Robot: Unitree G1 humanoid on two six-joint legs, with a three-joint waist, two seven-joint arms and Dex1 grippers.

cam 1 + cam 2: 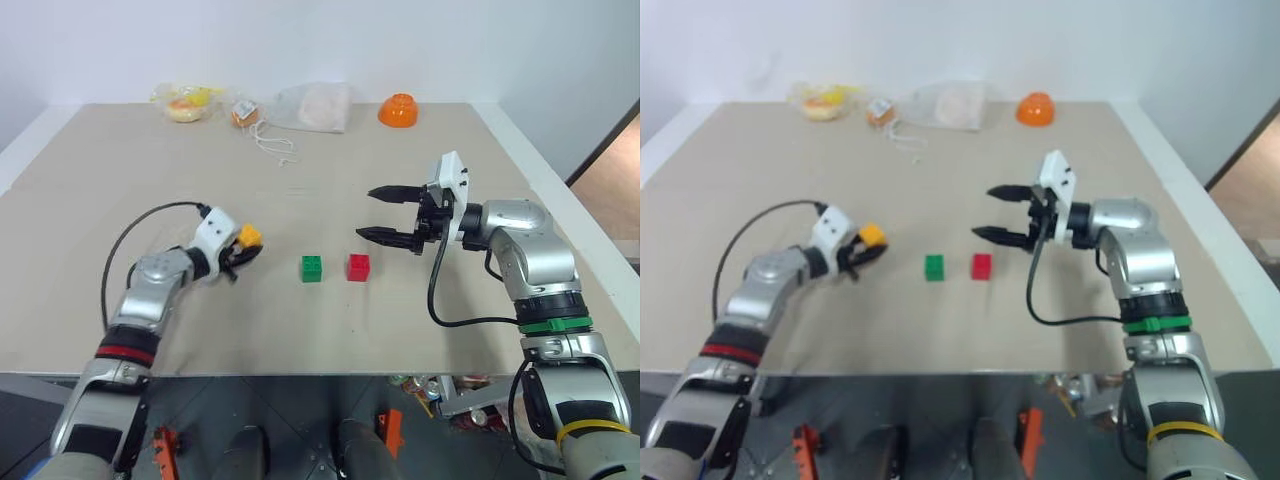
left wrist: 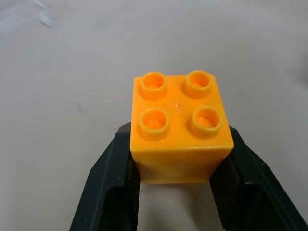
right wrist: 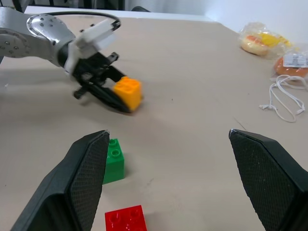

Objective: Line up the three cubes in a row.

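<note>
Well above the tabletop (image 1: 300, 190) the right claw (image 1: 389, 214) hangs wide and empty, just right of the red cube (image 1: 358, 266). The left claw (image 1: 240, 252) is clamped on the yellow-orange cube (image 1: 249, 236), left of the green cube (image 1: 312, 268). Green and red already sit side by side; I judge only the yellow-orange one remains to be set down in line.

A lab-like test room; beige table (image 1: 330, 330) against plain white walls (image 1: 300, 40).
</note>
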